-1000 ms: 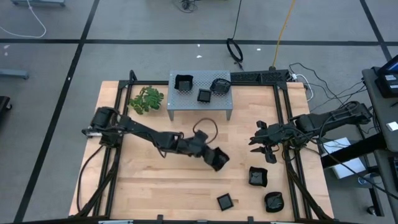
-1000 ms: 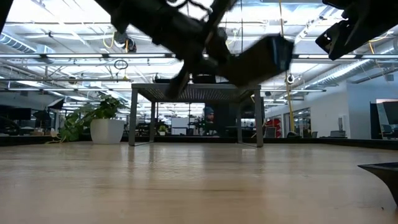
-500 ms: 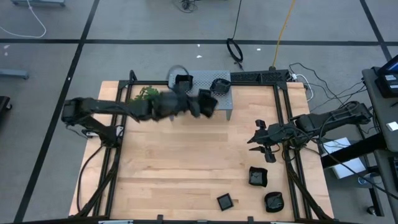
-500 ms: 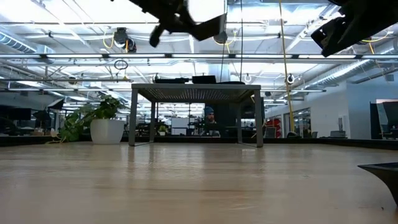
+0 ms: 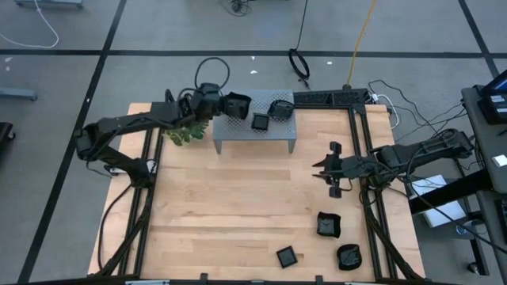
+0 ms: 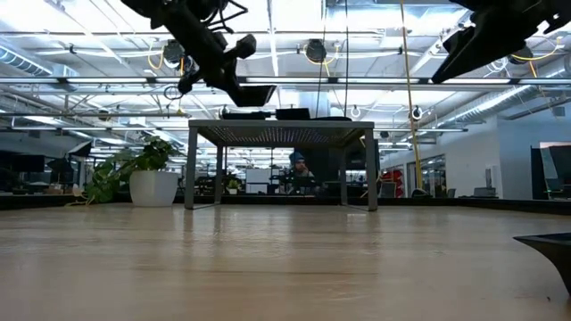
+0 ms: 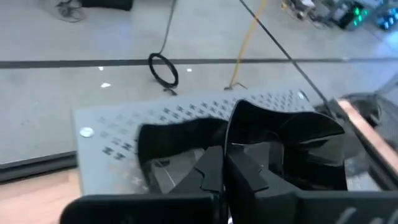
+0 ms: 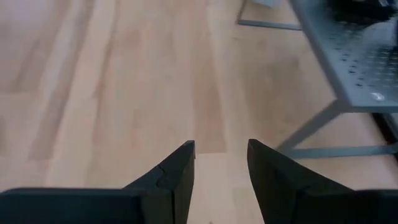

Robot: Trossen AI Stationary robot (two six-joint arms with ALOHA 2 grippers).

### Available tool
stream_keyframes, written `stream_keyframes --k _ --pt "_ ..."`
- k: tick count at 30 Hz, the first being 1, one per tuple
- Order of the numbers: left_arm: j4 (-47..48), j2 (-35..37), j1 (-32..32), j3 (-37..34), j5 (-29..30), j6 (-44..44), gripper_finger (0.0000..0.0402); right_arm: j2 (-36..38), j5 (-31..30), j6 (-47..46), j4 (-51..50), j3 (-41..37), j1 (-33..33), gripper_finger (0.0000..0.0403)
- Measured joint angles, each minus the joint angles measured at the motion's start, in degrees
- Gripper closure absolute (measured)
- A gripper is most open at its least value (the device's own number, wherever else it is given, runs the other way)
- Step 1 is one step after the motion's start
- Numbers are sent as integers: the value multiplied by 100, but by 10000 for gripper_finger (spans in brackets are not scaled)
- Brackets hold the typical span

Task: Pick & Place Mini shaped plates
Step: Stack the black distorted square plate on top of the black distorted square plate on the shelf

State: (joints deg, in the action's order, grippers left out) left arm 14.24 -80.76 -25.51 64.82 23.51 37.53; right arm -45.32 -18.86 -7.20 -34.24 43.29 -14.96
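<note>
The left tool [image 5: 226, 104] pinches a black plate [image 7: 283, 149] above the grey stand [image 5: 255, 127] — upper centre. The right tool [image 5: 331, 168] hangs spread at right, over the wooden surface [image 5: 238, 206] — empty.

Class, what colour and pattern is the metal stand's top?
Grey, dotted with small holes; the metal stand shows this best in the left wrist view.

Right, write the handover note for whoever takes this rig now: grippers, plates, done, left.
Left gripper: jaws shut on a black plate, above the left end of the grey stand.
Right gripper: jaws open, empty, above the table's right side.
Done: three plates on the stand, a square one and a rounded one among them.
Left: set down the held plate; three plates wait on the table at front right.
</note>
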Motion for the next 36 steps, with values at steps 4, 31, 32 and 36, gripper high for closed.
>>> stream_keyframes --k 4,31,32,36 --pt "57 14 -178 7 2 165 391 0 -240 0 -2 0 2 268" --pt "-1452 93 -270 10 -936 -390 247 -2 1534 -1132 -843 4 -22 268" --pt "-1696 99 -227 15 -1143 -447 244 -2 1936 -1355 -1052 3 -59 268" --pt "-2193 88 60 15 -1768 -592 241 -6 2635 -1996 -1277 -169 -458 268"
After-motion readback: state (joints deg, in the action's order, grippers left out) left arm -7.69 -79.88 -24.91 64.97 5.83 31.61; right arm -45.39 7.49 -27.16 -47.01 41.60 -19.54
